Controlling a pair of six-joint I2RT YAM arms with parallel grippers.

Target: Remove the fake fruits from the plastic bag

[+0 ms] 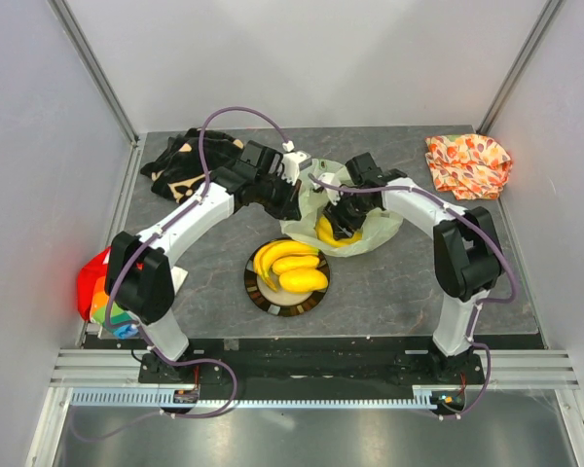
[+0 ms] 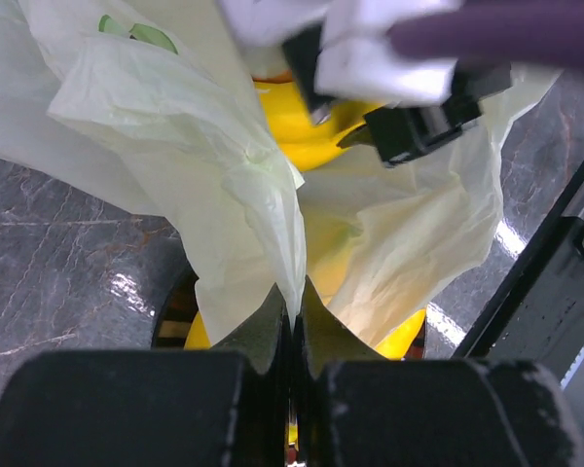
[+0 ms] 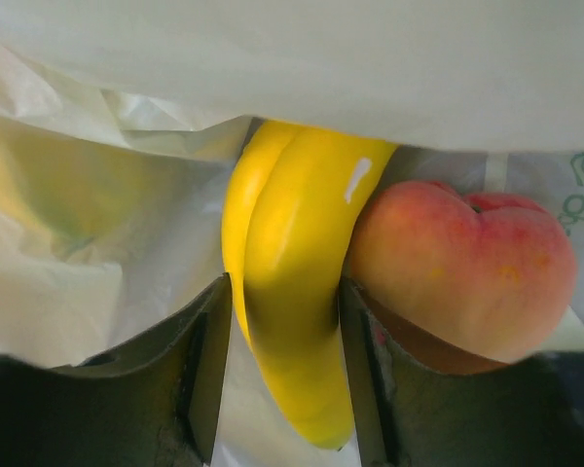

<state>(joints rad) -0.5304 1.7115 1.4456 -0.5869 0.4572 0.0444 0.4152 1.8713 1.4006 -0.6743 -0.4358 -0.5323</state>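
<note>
**Banana pinched inside the bag**

The right gripper (image 3: 287, 321) sat inside the bag (image 1: 380, 232), just beyond the plate (image 1: 263, 300), its jaws closed across a banana (image 3: 302, 233) lying lengthwise between them. A peach (image 3: 457, 268) touched the banana's right side. The left gripper (image 2: 292, 326) held the bag's edge pinched.

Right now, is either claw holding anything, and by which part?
The left gripper pinches a fold of the plastic bag; the right gripper clasps the banana around its middle, inside the bag.

- Plastic bag (image 2: 204, 165): thin, crinkly, translucent film.
- Banana (image 3: 292, 282): smooth, glossy plastic.
- Peach (image 3: 457, 268): matt, faintly velvety skin.
- Table (image 1: 389, 292): grey marbled top, slight sheen.
</note>
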